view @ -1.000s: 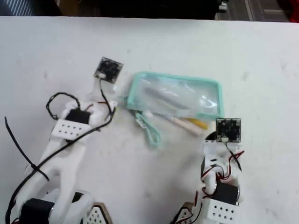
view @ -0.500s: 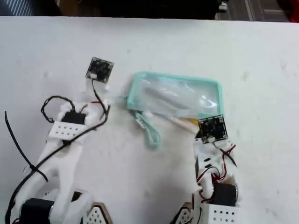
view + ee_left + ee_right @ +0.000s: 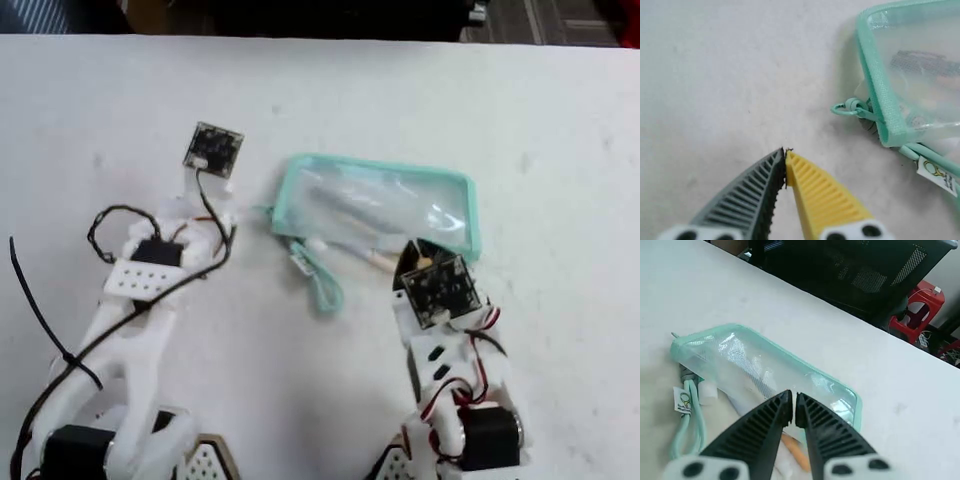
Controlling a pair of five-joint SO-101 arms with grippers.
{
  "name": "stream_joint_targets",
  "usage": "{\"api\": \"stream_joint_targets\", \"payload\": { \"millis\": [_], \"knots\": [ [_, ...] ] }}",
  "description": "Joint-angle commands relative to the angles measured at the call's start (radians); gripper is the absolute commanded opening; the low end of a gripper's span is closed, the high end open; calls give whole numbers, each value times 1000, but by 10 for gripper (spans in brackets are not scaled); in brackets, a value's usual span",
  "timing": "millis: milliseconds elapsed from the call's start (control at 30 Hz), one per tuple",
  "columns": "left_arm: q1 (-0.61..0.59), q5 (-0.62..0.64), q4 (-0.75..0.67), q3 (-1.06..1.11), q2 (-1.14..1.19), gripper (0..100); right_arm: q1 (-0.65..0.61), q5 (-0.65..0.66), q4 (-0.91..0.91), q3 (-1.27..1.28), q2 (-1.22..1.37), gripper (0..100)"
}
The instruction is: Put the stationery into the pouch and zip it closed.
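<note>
Risk notes from my seat. Pouch (image 3: 375,200), clear with a mint trim, lies flat mid-desk (image 3: 560,120), a bit toward the far edge. Its mint strap (image 3: 322,280) trails off its left end toward the near edge. An orange pencil (image 3: 795,452) pokes out along the pouch's near long side. I can't tell how much of it is inside. Darker items show through the clear face.

Right gripper (image 3: 794,402) is clenched on nothing and hangs over that near side, just above the pencil. Left gripper (image 3: 785,155) is also clenched and empty. It sits low on bare desk just beside the pouch's left end, near the zip pull (image 3: 847,107) but not touching it.

What worries me:
- Nothing pins the pouch. It looks light and floppy, so I'd expect any nudge on the pencil to slide the whole thing.
- If I come down with the right jaws closed, I'd probably knock the pencil sideways or out rather than in.
- Zipping with the pencil protruding would likely jam the slider.
- The pull is small. A missed pinch could catch the strap instead and drag the pouch.
</note>
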Motion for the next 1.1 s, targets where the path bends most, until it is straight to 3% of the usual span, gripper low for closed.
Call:
{"api": "stream_joint_targets", "payload": {
  "millis": [0, 200, 433, 667, 1067],
  "knots": [
    [2, 9, -29, -5, -7, 35, -10, 8, 2, -203, 185, 17],
    [4, 9, -28, -5, -5, 35, -10, 8, 81, -488, 605, 17],
    [4, 9, -25, -5, -7, 35, -2, 6, 51, -565, 894, 18],
    [4, 9, -25, -5, -7, 35, 1, -21, -51, -450, 978, 17],
    [4, 9, -29, -5, -7, 35, 124, -94, -286, -247, 977, 17]
  ]
}}
